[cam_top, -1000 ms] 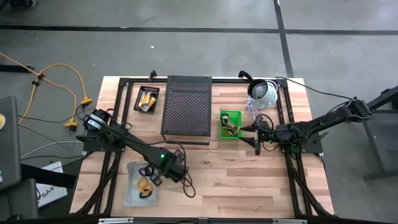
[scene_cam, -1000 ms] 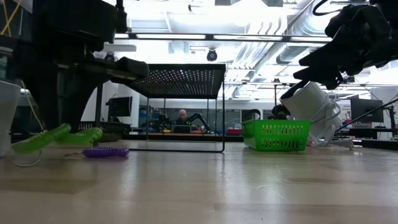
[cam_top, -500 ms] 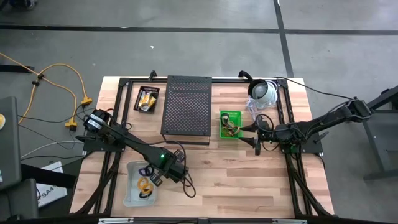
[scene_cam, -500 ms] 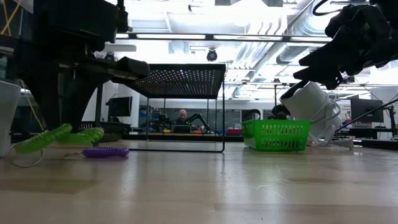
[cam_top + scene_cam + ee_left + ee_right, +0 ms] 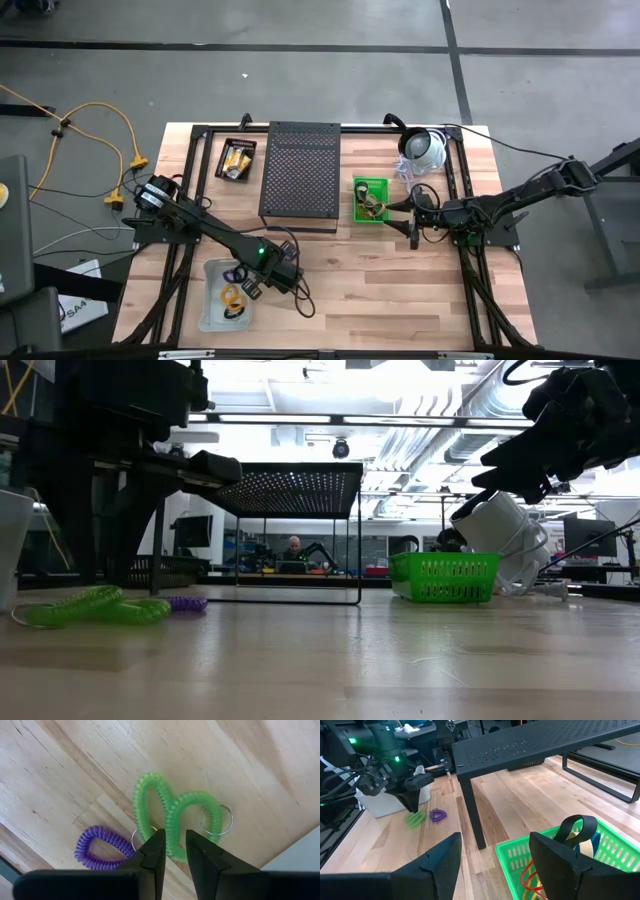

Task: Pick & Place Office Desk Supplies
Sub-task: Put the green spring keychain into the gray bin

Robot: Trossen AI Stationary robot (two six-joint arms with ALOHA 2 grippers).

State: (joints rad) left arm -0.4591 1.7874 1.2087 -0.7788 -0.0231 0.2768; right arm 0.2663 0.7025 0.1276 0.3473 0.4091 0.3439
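Left gripper (image 5: 174, 851) sits low over the green coil loops (image 5: 172, 817), fingers slightly apart and straddling a loop lying on the surface, purple coil (image 5: 100, 849) beside. Can't tell if it's pinching. Right gripper (image 5: 492, 857) is wide open, holding nothing, by the green basket (image 5: 520, 857), whose contents are half cut off.

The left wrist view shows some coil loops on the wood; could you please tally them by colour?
Green loops: 2
Purple loop: 1
Total: 3, all lying on the table just beyond the left end effector.
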